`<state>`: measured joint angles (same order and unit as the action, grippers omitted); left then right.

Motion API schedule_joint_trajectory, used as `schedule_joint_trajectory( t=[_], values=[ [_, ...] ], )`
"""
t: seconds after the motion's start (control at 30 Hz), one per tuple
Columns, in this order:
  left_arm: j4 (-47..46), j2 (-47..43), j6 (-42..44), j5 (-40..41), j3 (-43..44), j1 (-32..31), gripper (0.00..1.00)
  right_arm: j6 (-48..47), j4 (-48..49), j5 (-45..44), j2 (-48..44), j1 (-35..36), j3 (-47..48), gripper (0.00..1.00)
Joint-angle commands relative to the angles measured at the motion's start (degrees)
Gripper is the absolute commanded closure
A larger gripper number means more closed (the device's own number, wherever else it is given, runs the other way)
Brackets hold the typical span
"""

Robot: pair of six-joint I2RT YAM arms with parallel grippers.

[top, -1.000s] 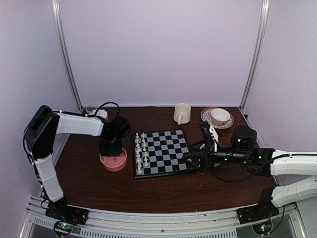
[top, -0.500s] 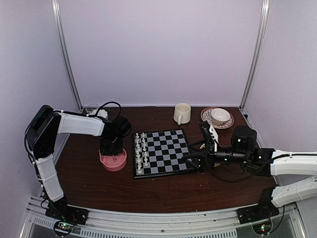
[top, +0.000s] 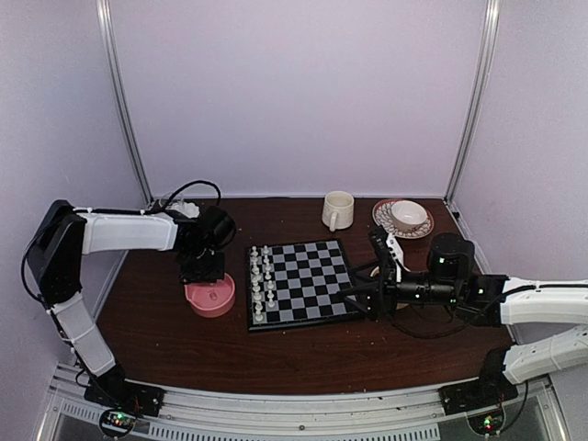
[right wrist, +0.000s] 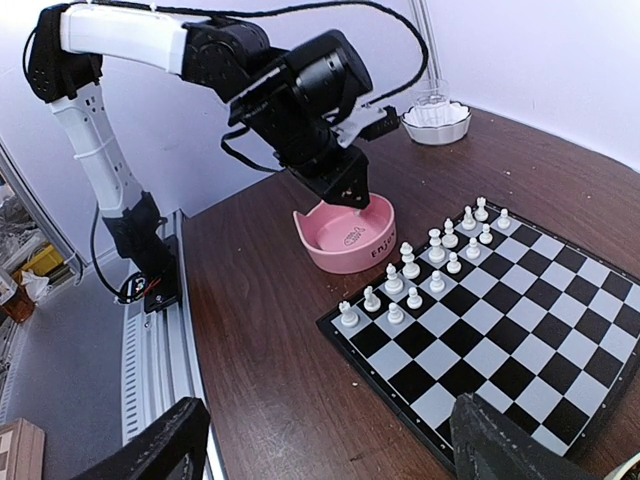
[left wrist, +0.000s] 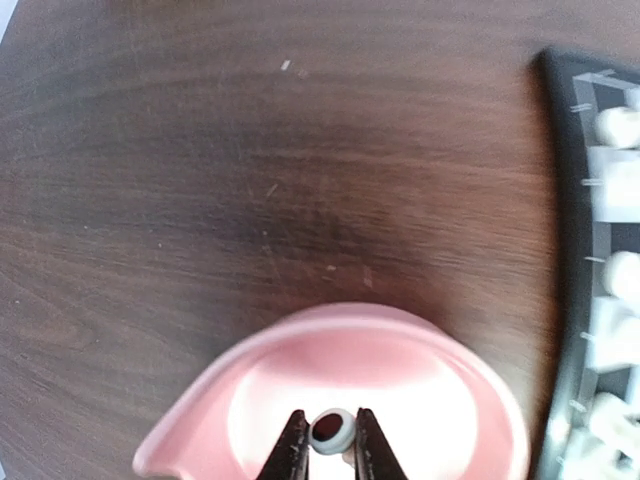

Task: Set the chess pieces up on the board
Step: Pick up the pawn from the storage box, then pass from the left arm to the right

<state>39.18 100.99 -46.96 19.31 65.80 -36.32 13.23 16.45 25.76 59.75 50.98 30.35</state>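
Observation:
The board (top: 303, 280) lies mid-table, with white chess pieces (top: 262, 280) in two rows along its left side. My left gripper (top: 203, 272) hangs over the pink bowl (top: 210, 299). In the left wrist view it (left wrist: 330, 445) is shut on a white chess piece (left wrist: 333, 430) whose dark round base faces the camera, above the bowl (left wrist: 330, 322). My right gripper (top: 355, 299) sits at the board's right edge. In the right wrist view it (right wrist: 330, 450) is open and empty, looking across the board (right wrist: 500, 310) at the white pieces (right wrist: 410, 270). No black pieces show.
A cream mug (top: 337, 210) and a cup on a patterned saucer (top: 404, 218) stand behind the board. A small glass bowl (top: 172, 200) stands at the back left, and also shows in the right wrist view (right wrist: 436, 118). Metal rails run along the near table edge.
My left arm has shifted and its gripper has lifted slightly over the pink bowl. The right arm has not moved.

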Motion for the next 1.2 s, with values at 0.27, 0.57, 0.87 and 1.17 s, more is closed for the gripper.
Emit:
schedule_joint_trajectory(
  t=[0.27, 0.57, 0.87, 1.17],
  values=[
    [-3.4, -13.5, 0.7, -13.0, -1.8, -4.0, 0.84, -1.7, -1.0, -2.7, 0.1, -0.3, 0.2, 0.14],
    [-9.1, -5.1, 0.4, -19.3, 7.2, -12.1, 0.83, -1.9, -3.6, -9.6, 0.8, -0.4, 0.0, 0.14],
    [-19.7, 5.8, -4.4, -26.0, 12.2, -15.4, 0.83, -0.4, -1.8, -16.1, 9.5, -0.4, 0.8, 0.2],
    [-28.6, 7.4, -9.6, -29.0, 10.4, -16.0, 0.83, 5.1, 7.0, -16.4, 22.0, -0.4, 3.2, 0.32]
  ],
)
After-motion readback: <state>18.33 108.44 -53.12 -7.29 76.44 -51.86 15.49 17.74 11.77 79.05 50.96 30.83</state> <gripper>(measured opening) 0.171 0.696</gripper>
